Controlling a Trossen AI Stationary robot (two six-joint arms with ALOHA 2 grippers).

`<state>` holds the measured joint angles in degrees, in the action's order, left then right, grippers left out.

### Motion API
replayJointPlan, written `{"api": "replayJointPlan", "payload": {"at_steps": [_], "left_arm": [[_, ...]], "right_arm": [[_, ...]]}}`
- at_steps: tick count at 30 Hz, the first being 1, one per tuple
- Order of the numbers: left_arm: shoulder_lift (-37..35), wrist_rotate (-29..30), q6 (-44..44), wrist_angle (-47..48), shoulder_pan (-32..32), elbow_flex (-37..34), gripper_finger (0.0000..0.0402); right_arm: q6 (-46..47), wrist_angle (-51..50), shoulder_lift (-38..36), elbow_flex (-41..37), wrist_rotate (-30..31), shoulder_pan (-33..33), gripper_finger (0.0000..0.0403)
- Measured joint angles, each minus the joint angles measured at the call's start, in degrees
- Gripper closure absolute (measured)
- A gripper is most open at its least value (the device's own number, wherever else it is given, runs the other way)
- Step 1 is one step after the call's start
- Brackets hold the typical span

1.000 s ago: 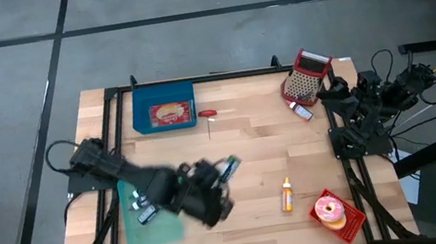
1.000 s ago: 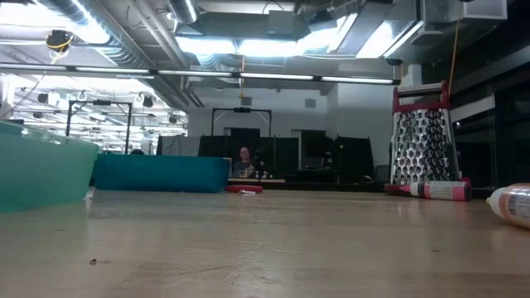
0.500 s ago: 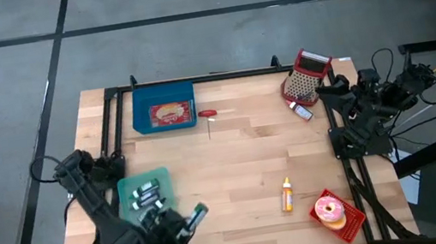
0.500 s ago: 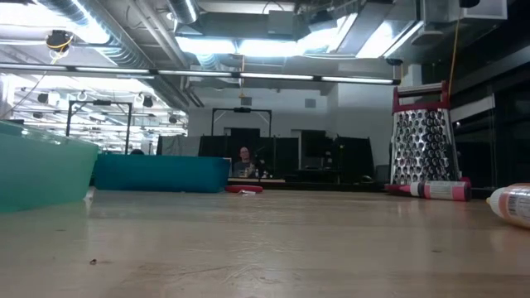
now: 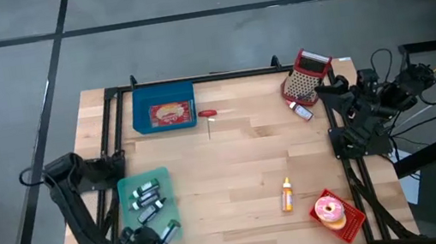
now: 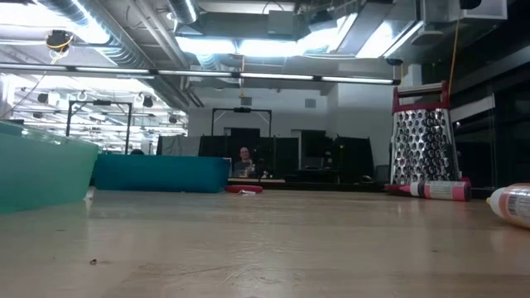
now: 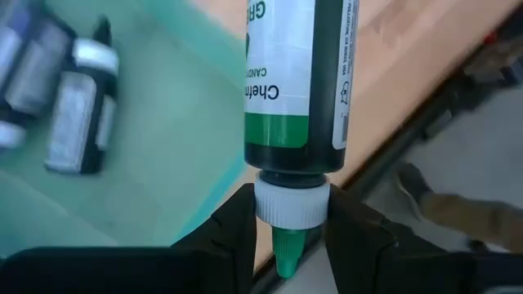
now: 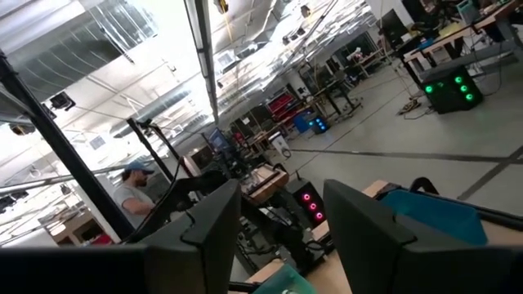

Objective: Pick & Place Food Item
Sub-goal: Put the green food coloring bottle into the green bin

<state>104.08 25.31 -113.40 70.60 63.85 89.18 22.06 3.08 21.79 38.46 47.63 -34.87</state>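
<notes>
A green bottle (image 5: pixel 168 231) with a white cap and a white label is in my left gripper (image 5: pixel 157 237), which is shut on it at the table's near left. The bottle hangs over the near right corner of the green tray (image 5: pixel 127 190). Several dark bottles (image 5: pixel 148 201) lie in that tray. In the left wrist view the bottle (image 7: pixel 294 73) reaches out past the fingers, with the tray (image 7: pixel 163 155) below. My right gripper (image 8: pixel 282 220) stands open and bare, raised at the table's right edge. My left gripper pinches the bottle's white cap (image 7: pixel 290 204) between its two fingers (image 7: pixel 237 233), one on each side. The fingers slant down from the near side. The bottle's body runs on past the fingertips in line with them. It is lifted above the tray.
A blue bin (image 5: pixel 165 113) with a food item stands at the far left, a small red thing (image 5: pixel 207 113) beside it. A grater (image 5: pixel 305 76) stands far right. An orange bottle (image 5: pixel 286 195) and a donut on a red plate (image 5: pixel 332 210) lie near right.
My left gripper has swung from the table's left middle toward the near left corner and sunk, carrying the green bottle along. The bottle now hangs over the green tray's near right corner. The gripper has also turned slightly.
</notes>
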Motion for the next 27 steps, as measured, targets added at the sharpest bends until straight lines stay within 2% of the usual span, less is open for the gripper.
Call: {"api": "replayJointPlan", "payload": {"at_steps": [4,12,19,25,27], "left_arm": [[-4.2,-1.6,0.3,-8.5,1.8,-8.0,0.0293],[-15.2,-2.8,2.0,-18.5,2.5,-25.9,0.0293],[-25.3,-8.0,5.6,-35.2,2.5,-42.6,0.0293],[-30.2,-8.9,4.3,-36.7,2.4,-50.2,0.0292],[-31.3,-8.9,2.7,-37.1,2.4,-52.1,0.0281]], "right_arm": [[1.1,0.4,1.0,0.0,1.2,0.0,0.0222],[3.6,0.4,3.3,0.0,1.5,0.0,0.0222],[4.5,0.3,4.2,0.0,1.5,0.0,0.0222],[4.5,0.3,4.2,0.0,2.4,0.0,0.0222],[4.5,0.3,4.2,0.0,2.4,0.0,0.0222]]}}
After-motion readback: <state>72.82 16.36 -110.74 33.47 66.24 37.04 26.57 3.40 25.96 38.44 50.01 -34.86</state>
